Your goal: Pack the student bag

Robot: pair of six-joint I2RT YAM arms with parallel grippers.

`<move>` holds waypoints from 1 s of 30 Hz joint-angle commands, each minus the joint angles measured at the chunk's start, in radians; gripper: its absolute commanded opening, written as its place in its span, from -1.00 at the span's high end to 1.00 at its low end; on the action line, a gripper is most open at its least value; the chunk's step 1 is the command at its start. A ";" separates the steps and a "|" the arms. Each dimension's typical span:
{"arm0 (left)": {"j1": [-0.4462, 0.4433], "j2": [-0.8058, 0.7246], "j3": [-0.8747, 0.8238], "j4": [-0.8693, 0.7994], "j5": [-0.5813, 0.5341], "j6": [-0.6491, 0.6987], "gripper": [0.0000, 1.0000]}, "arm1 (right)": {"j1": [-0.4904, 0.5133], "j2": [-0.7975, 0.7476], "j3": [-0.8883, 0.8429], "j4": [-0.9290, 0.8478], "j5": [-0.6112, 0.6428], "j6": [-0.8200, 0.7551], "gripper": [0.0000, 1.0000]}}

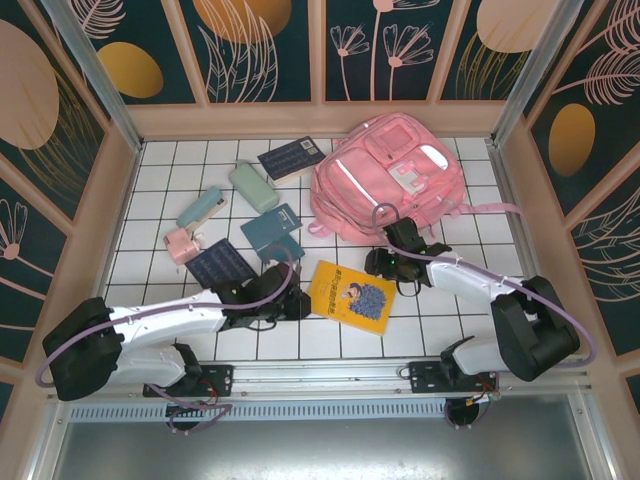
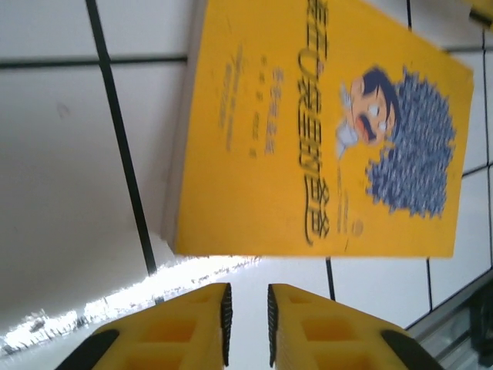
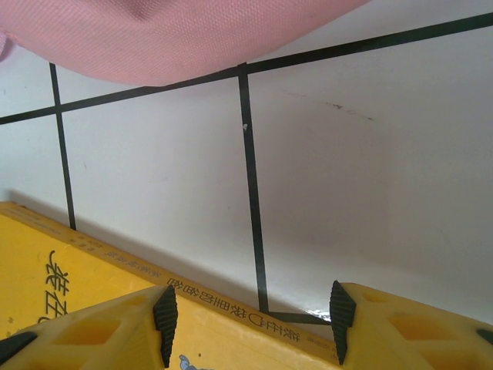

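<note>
The pink student bag [image 1: 390,185] lies flat at the back right of the tiled table; its lower edge [image 3: 154,31] shows at the top of the right wrist view. A yellow book [image 1: 352,296] with a cartoon cover lies in front of it. My left gripper [image 1: 300,305] hovers just left of the book [image 2: 308,131]; its jaws [image 2: 246,289] stand only narrowly open with nothing between them. My right gripper [image 1: 385,265] hovers over the book's far edge [image 3: 62,301], between book and bag, its jaws [image 3: 248,297] wide open and empty.
At the back left lie a dark blue notebook [image 1: 290,157], a green case [image 1: 253,186], a teal stapler [image 1: 201,208], a pink item [image 1: 182,244], a teal notebook [image 1: 271,231] and another dark blue notebook [image 1: 222,264]. Wooden walls [image 1: 320,118] enclose the table.
</note>
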 commanded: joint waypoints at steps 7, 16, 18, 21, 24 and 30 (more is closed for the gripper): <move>-0.076 0.036 -0.055 0.090 -0.001 -0.101 0.60 | 0.038 0.043 -0.050 0.050 -0.002 0.027 -0.13; -0.040 0.207 0.042 0.085 -0.111 -0.068 0.81 | 0.109 0.087 -0.047 0.078 -0.036 0.069 -0.11; 0.005 0.236 0.048 0.084 -0.113 -0.055 0.84 | 0.127 0.093 -0.039 0.084 -0.039 0.087 -0.11; 0.070 0.262 0.056 0.090 -0.128 -0.026 0.84 | 0.151 0.100 -0.033 0.107 -0.060 0.114 -0.08; 0.123 0.294 0.093 0.086 -0.157 0.018 0.84 | 0.178 0.119 -0.013 0.122 -0.076 0.141 -0.05; 0.220 0.384 0.206 0.044 -0.210 0.110 0.83 | 0.233 0.160 0.038 0.137 -0.099 0.181 -0.04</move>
